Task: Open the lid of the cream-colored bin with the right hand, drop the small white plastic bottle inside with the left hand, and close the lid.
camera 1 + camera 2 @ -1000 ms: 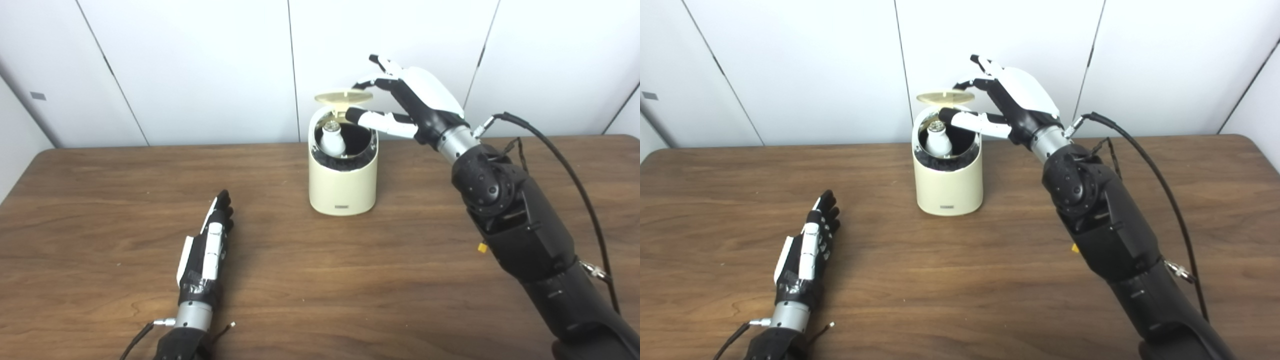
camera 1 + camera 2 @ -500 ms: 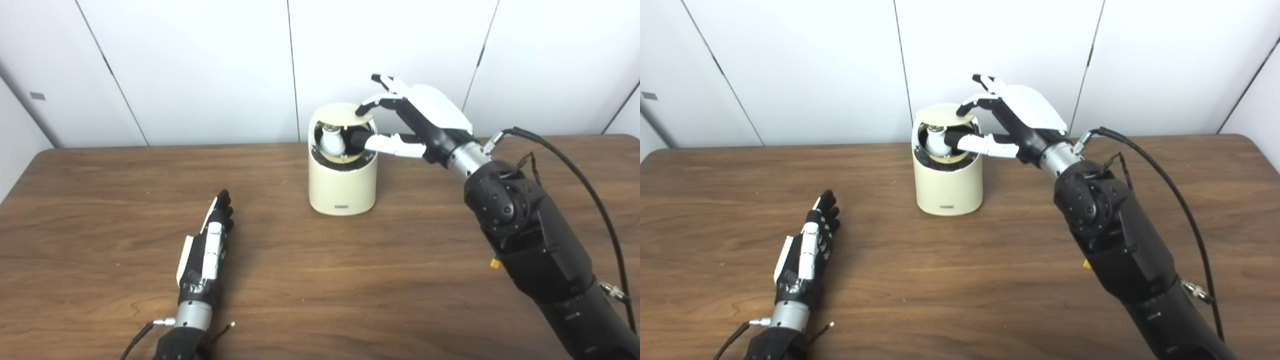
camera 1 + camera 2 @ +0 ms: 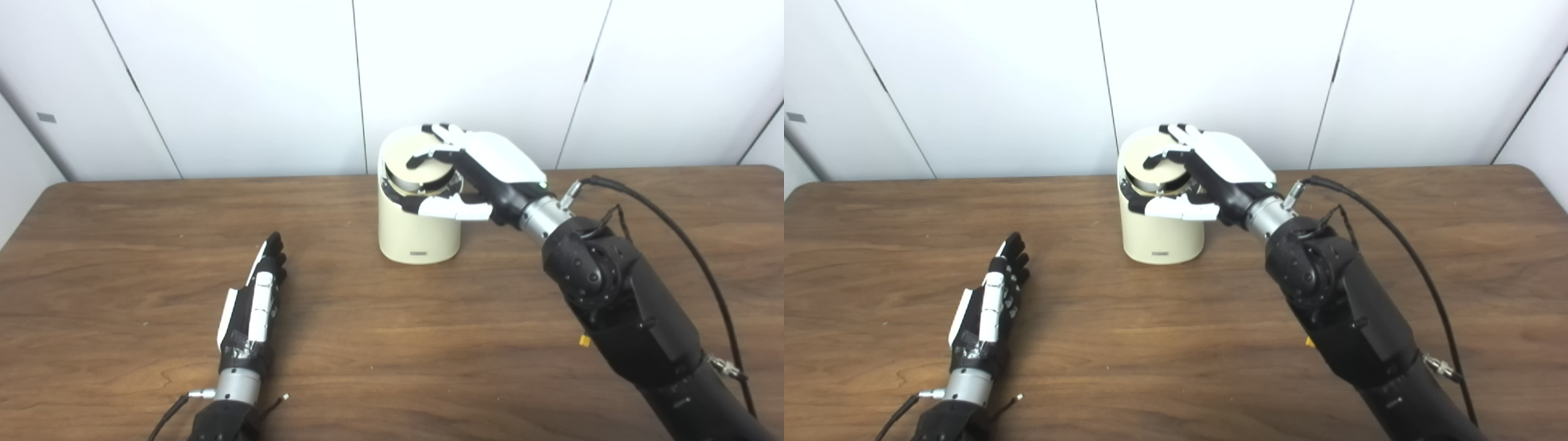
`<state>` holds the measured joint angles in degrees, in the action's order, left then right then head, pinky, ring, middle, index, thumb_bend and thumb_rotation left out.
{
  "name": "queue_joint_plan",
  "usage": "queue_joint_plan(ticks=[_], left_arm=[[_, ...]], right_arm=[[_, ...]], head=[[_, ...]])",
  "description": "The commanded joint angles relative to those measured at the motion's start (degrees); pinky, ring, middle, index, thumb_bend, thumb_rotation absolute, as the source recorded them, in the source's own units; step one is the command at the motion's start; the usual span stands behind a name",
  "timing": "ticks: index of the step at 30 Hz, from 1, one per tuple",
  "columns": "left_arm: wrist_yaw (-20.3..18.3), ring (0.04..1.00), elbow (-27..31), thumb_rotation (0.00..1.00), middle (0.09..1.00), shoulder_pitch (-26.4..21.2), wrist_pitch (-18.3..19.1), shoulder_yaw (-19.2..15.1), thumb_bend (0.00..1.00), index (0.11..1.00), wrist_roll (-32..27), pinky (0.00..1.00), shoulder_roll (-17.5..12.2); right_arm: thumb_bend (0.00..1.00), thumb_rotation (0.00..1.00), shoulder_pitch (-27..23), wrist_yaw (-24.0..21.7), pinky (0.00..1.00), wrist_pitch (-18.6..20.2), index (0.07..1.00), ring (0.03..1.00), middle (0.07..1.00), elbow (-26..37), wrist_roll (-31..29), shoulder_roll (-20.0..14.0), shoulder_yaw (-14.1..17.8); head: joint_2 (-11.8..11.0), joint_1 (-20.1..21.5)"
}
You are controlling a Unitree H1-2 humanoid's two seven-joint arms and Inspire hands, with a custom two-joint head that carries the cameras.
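The right hand (image 3: 484, 168) lies spread over the round lid (image 3: 419, 162) of the cream-colored bin (image 3: 418, 229), fingers (image 3: 429, 156) resting on the disc and thumb along the front rim, gripping nothing. The lid sits nearly flat in the bin's mouth, above frame centre; the bottle is hidden. At lower left, the left hand (image 3: 254, 306) hovers, fingers straight together, empty above the wooden table (image 3: 392, 343).
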<state>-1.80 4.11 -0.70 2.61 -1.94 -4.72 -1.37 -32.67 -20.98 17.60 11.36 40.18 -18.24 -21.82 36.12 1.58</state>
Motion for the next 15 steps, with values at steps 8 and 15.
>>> queue_joint_plan(ticks=[8, 15], left_arm=[[-0.30, 1.000, -1.64, 0.95, 1.000, 0.58, 2.79, 1.22, 0.59, 1.000, 0.58, 1.00, 0.51], [-0.19, 1.000, -1.63, 0.94, 1.000, 0.55, 2.49, 1.29, 0.62, 1.000, 0.79, 1.00, 0.57]], right_arm=[[0.68, 1.00, -1.12, -1.45, 1.00, -0.25, 0.763, 1.000, 0.989, 0.48, 1.12, -0.20, 0.90], [0.67, 1.00, 0.07, -1.06, 1.00, -0.93, 0.766, 1.000, 0.989, 0.38, 0.41, -0.85, 2.29]], head=[[0.45, -0.17], [0.55, -0.35]])
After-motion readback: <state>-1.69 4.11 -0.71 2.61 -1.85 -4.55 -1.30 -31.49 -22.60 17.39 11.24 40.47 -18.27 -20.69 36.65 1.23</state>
